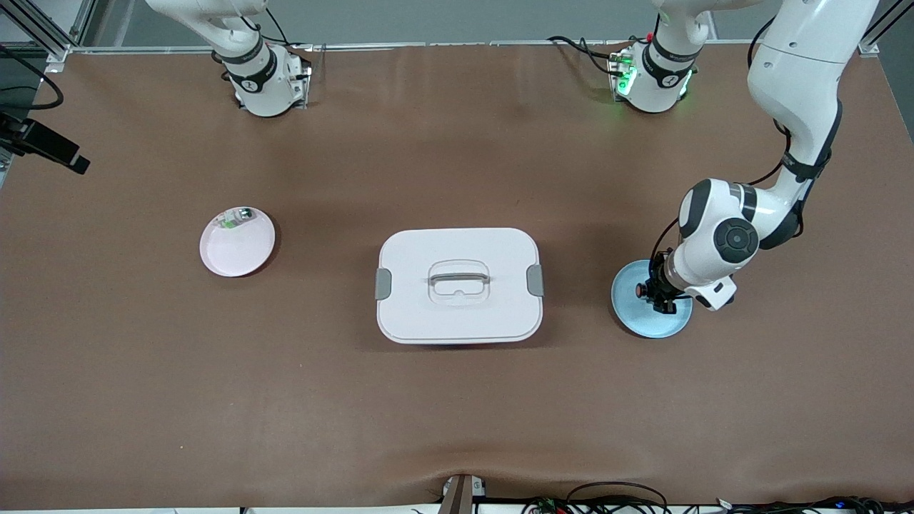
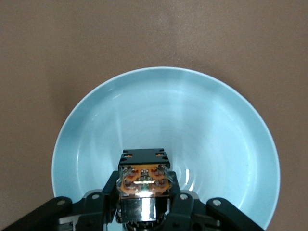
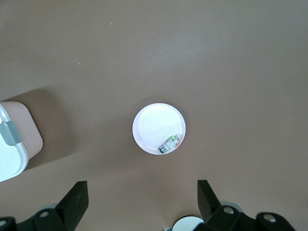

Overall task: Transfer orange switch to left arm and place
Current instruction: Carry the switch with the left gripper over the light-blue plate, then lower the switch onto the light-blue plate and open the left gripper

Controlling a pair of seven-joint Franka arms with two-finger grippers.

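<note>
I see my left hand (image 1: 651, 294) low over the blue plate (image 1: 632, 318) at the right of the front frame, clamped on the orange switch (image 2: 143, 179), which sits between its fingers (image 2: 185, 204) above the plate's bowl. My right hand (image 3: 139, 202) waits high over the pink plate (image 1: 246, 253) at frame left, fingers spread wide, nothing in them. The white box (image 1: 458, 285) sits mid-frame on the counter (image 1: 457, 414) between both plates.
</note>
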